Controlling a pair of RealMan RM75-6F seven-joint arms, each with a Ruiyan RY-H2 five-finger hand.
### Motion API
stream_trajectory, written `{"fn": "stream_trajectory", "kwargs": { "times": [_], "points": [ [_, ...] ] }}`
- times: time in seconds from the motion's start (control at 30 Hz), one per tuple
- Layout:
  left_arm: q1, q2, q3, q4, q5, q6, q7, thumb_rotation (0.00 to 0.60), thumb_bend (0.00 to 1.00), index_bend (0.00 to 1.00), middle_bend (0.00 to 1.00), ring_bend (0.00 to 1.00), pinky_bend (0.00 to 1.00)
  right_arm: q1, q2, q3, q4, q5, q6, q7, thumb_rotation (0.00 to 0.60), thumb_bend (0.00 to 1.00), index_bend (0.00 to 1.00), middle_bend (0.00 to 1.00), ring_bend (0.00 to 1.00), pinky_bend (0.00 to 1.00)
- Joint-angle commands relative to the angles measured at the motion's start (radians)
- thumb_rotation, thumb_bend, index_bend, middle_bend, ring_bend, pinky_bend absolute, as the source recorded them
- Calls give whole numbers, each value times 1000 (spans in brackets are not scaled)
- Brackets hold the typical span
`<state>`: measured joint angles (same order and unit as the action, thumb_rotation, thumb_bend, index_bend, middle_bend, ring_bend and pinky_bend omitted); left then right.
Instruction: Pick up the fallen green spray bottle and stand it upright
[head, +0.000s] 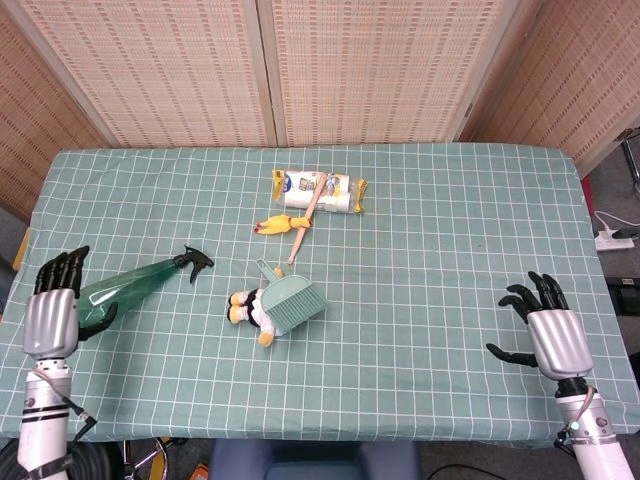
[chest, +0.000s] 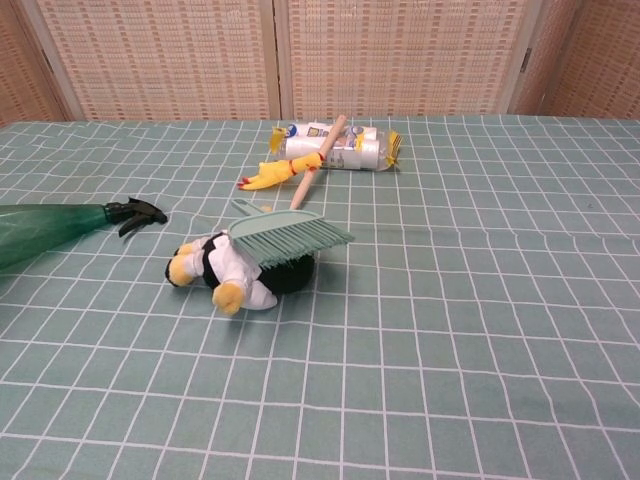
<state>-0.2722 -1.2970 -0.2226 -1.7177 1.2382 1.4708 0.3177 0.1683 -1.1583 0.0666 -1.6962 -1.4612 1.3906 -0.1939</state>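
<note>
Woven-reed screens run along the back, and in front of them sits a table with a teal white-checked cloth (head: 450, 250). So the translucent green plastic spray bottle with the black trigger head (head: 140, 282) is lying flat on its side near the table's left edge, nozzle aimed toward the middle, fat base pointing at the robot's left hand (head: 52, 318).

That left hand hovers near the bottle's base end. Its fingers are spread and the thumb is in the air above the bottle, not gripping or even touching it yet. The chest view only catches the bottle, no hand. The right hand (head: 553, 335) is way off on the other side of the table, fingers splayed, holding nothing.

Other clutter, none of it touching the bottle: a small teal plastic dustpan brush (head: 291, 303) lying over a black, white and yellow penguin plush (head: 248, 308), a yellow rubber chicken toy (head: 281, 224), a wooden-handled tool (head: 308, 218), and a clear plastic packet with yellow ends (head: 320, 190).

My read: this is the approach stage, nothing lifted yet. Next the left hand needs to wrap properly round the body, lift, then rotate it so the base lands flat on the cloth.
</note>
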Motion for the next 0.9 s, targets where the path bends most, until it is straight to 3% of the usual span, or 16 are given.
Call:
{"fn": "stream_trajectory", "kwargs": {
  "times": [0.03,0.23,0.4,0.57,0.8,0.9],
  "points": [
    [-76,-37,-32,-113,-81,-47,217,600,254,71,92,67,99,0,-1,0,2,-1,1,1,600,0,376,232,38,0],
    [-211,-120,-104,-139,-239,-61,534,600,255,101,131,87,113,-1,7,-3,2,-7,-2,25,600,0,377,232,38,0],
    [-327,-194,-136,-51,-418,-87,752,600,255,107,145,97,119,1,15,-7,5,-14,-9,48,600,0,377,233,38,0],
    [-436,-270,-142,50,-672,-92,985,600,257,106,168,137,130,3,24,-9,3,-18,-16,69,600,0,377,239,38,0],
    [-524,-405,-215,212,-872,-33,1031,600,256,123,205,171,158,6,32,-13,6,-25,-25,95,600,0,377,242,38,0],
    [-549,-435,-200,303,-858,-40,1018,600,256,138,211,175,169,9,39,-15,6,-30,-32,110,600,0,377,243,38,0]
  ]
}}
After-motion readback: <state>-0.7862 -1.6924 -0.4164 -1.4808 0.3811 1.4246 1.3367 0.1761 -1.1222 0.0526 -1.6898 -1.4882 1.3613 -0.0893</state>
